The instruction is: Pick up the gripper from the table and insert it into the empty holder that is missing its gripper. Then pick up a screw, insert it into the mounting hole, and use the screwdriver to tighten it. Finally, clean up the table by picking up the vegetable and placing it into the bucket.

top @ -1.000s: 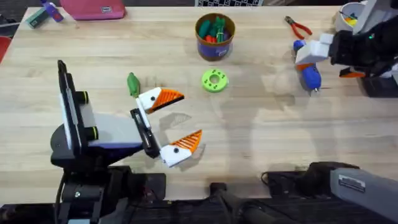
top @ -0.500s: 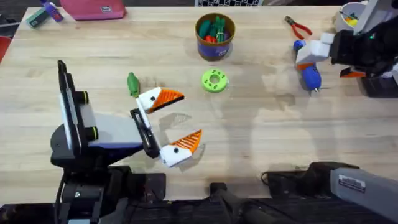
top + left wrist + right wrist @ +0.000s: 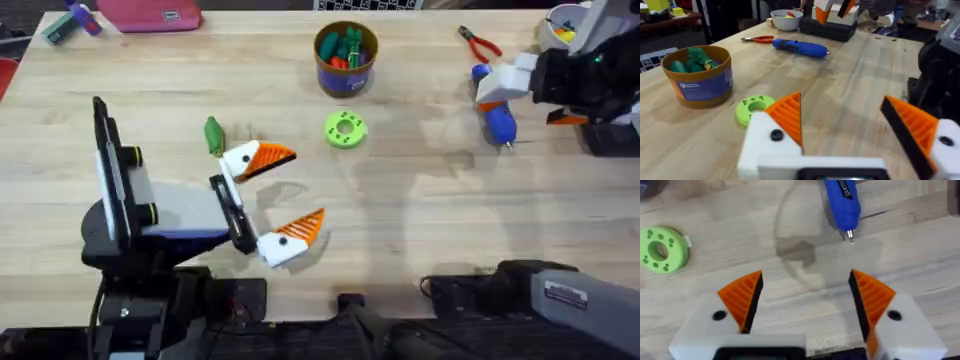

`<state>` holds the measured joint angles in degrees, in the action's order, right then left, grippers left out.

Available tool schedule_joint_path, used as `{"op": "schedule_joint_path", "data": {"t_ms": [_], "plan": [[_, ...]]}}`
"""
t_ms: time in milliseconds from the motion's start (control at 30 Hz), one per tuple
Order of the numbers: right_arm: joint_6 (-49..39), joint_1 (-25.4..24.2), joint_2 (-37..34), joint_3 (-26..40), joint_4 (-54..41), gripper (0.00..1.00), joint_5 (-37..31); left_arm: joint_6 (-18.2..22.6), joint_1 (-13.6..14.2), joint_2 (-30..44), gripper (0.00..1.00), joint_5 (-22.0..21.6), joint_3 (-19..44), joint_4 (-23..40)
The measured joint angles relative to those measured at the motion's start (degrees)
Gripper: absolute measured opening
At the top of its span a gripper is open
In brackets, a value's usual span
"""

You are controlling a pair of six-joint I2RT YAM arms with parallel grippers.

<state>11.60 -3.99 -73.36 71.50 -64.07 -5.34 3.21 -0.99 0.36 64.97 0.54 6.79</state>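
The blue screwdriver [image 3: 497,120] lies on the table at the right, its silver bit [image 3: 850,236] pointing toward the front. My right gripper [image 3: 510,85] hovers open high above the table; in the right wrist view [image 3: 805,297] nothing is between its orange pads. The green vegetable [image 3: 213,135] lies left of centre, beside my open left gripper [image 3: 307,185], whose orange-tipped fingers [image 3: 787,120] hold nothing. The bucket [image 3: 346,58], blue with an orange rim, stands at the back centre with green and red pieces inside. The loose gripper, the empty holder and the screw are out of view.
A lime-green disc [image 3: 346,129] lies in front of the bucket. Red-handled pliers [image 3: 480,43] and a white bowl [image 3: 565,25] sit at the back right, with a black block [image 3: 612,138] at the right edge. A pink case [image 3: 150,15] is at the back left.
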Motion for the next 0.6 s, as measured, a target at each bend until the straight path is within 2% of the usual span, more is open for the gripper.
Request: {"op": "schedule_joint_path", "data": {"t_ms": [67,200,233,600], "plan": [[0.00,0.00,0.00,0.00,0.00,0.994,0.00,0.04,0.00,0.00,0.768,0.00,0.00,-0.02],[0.00,0.00,0.00,0.00,0.04,0.994,0.00,0.06,0.00,0.00,0.134,-0.02,0.00,-0.02],[0.00,0.00,0.00,0.00,0.13,0.994,0.00,0.41,0.00,0.00,0.039,-0.02,0.00,-0.02],[-1.45,0.00,0.00,0.00,3.46,0.993,0.00,0.43,0.00,0.00,0.020,-0.02,0.01,-0.02]]}}
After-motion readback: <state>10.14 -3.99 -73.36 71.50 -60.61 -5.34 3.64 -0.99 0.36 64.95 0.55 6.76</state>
